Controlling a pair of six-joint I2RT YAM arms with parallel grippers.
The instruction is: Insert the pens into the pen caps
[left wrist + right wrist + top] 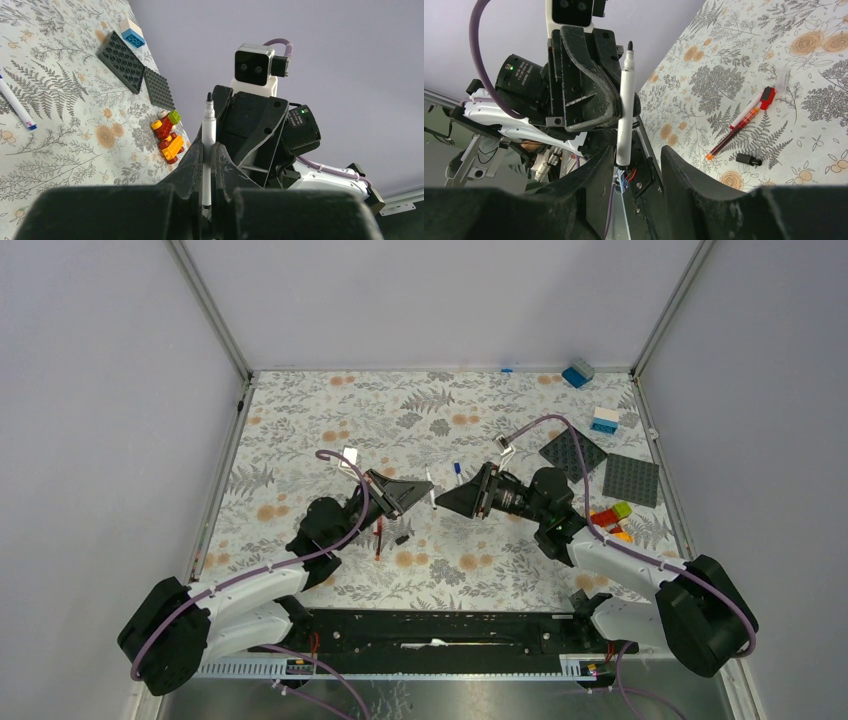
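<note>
My left gripper is shut on a white pen with a bare black tip, held upright above the table. My right gripper faces it, open, its fingers on either side of that pen's lower end without clamping it. A white pen with a blue end lies on the floral mat behind the grippers. A red pen with a red cap at one end lies by a loose black cap.
Two dark grey baseplates lie at the right, with a pile of coloured bricks in front of them. A white-and-blue brick and a blue brick sit at the back right. Walls enclose the table.
</note>
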